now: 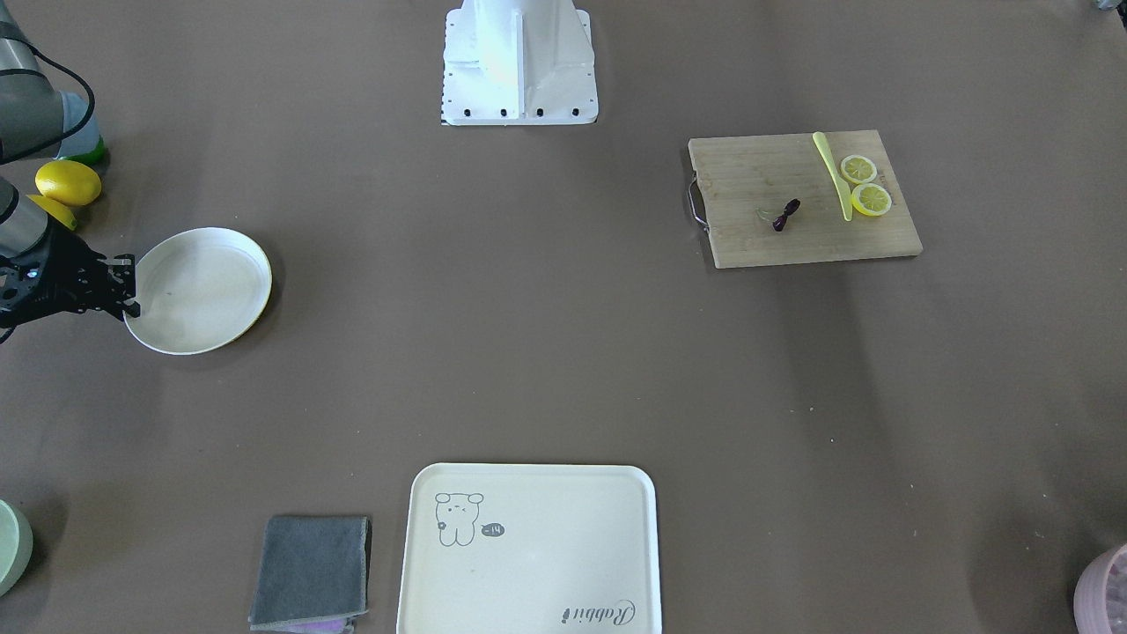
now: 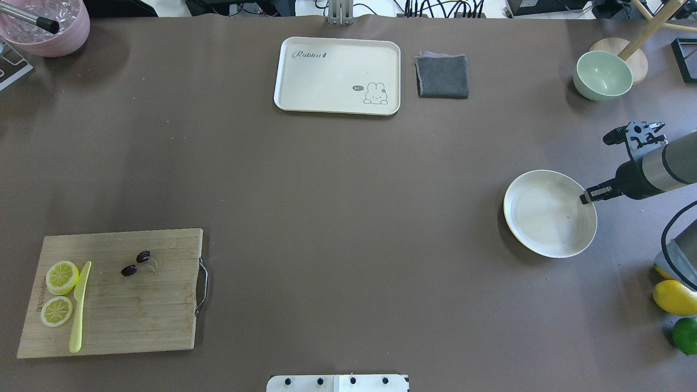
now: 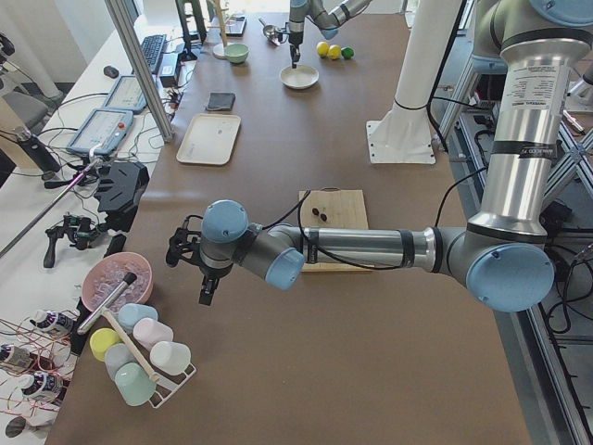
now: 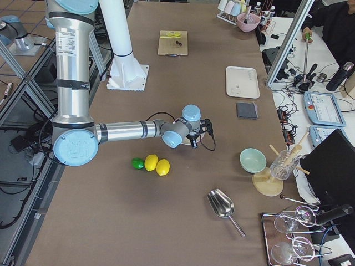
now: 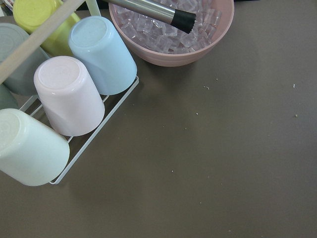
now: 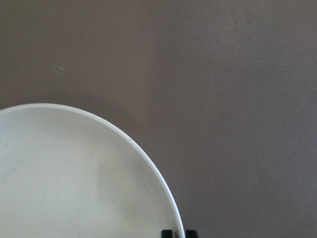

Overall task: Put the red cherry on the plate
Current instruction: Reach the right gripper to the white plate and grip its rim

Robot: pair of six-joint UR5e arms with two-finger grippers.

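Note:
The red cherry (image 2: 136, 263), a tiny dark pair on thin stems, lies on the wooden cutting board (image 2: 120, 310) at the near left, also visible as the cherry (image 1: 786, 214). Far across the table at the right sits the round cream plate (image 2: 544, 212). My right gripper (image 2: 587, 196) points down at the plate's right rim; in the right wrist view its fingertips (image 6: 167, 233) sit close together with the plate (image 6: 74, 173) rim between them. My left gripper (image 3: 206, 295) hangs near the pink ice bowl (image 5: 173, 39), away from the board; I cannot tell whether it is open or shut.
Two lemon slices (image 2: 61, 276) and a yellow knife (image 2: 79, 307) share the board. A cream tray (image 2: 326, 76), grey cloth (image 2: 442, 76) and green bowl (image 2: 603, 75) line the far edge. Lemons (image 2: 675, 296) and a lime (image 2: 685, 335) lie near the right arm. A cup rack (image 5: 69, 99) stands by the ice bowl.

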